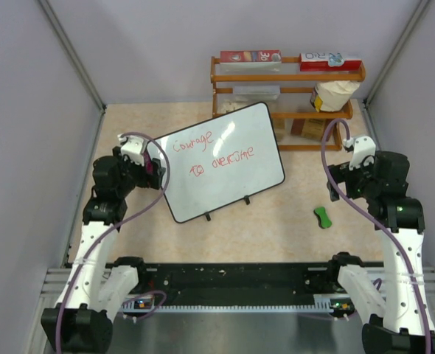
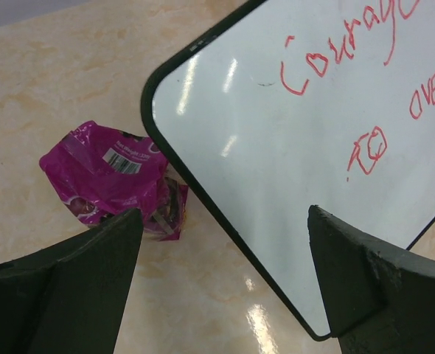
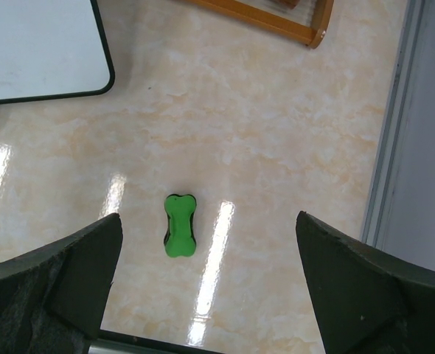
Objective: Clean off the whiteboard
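Note:
The whiteboard (image 1: 221,162) stands tilted on small black feet at mid-table, with red handwriting "Courage to overcome" on it. Its left corner shows in the left wrist view (image 2: 291,147), and a corner shows in the right wrist view (image 3: 40,44). My left gripper (image 1: 152,164) is open and empty at the board's left edge, and its jaws (image 2: 224,211) straddle the black frame above the table. A green bone-shaped eraser (image 1: 322,217) lies on the table to the right of the board. My right gripper (image 3: 209,216) is open and empty above the eraser (image 3: 180,225).
A magenta foil packet (image 2: 110,177) lies on the table just left of the board. A wooden rack (image 1: 287,103) with boxes and a bag stands behind the board, its corner in the right wrist view (image 3: 276,18). Grey walls (image 3: 420,147) close in the sides.

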Motion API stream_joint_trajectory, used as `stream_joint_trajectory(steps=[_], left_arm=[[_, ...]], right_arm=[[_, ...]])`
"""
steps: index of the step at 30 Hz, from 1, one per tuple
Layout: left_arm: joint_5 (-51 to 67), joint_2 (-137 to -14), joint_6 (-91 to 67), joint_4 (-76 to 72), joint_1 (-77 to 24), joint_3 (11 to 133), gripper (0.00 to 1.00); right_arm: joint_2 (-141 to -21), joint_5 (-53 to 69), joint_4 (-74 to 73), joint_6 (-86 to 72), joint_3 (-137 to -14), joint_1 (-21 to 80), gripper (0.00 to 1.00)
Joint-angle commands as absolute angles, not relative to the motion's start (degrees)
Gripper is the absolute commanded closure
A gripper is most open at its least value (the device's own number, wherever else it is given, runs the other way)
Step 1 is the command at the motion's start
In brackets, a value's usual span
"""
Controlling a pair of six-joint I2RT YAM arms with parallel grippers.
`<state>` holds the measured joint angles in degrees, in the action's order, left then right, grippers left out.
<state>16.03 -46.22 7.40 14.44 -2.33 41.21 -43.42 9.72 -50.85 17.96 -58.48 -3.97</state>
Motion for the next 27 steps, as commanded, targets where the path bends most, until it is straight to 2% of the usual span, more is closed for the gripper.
stream_joint_trajectory(steps=[1, 9, 13, 19, 27], left_arm=[[20.8, -48.2, 5.1, 9.0, 2.0, 45.5, 0.03], [35.8, -54.7, 4.4, 9.2, 10.4, 49.5, 0.03], [44.1, -59.8, 5.5, 8.8, 11.4, 51.1, 0.04], [48.6, -65.6, 6.5, 5.5, 11.7, 52.7, 0.06], [58.2, -69.9, 6.9, 3.4, 11.8, 53.4, 0.18]], right_arm=[[-42.9, 10.2, -50.5, 18.8, -57.8, -3.6, 0.01], [-42.8, 10.6, -50.5, 19.5, -56.4, -3.6, 0.01], [-42.9, 11.7, -50.4, 19.2, -56.0, -3.7, 0.01], [-42.9, 12.0, -50.4, 18.8, -55.5, -3.6, 0.01], [-43.0, 11.6, -50.3, 20.9, -54.9, -3.6, 0.01]])
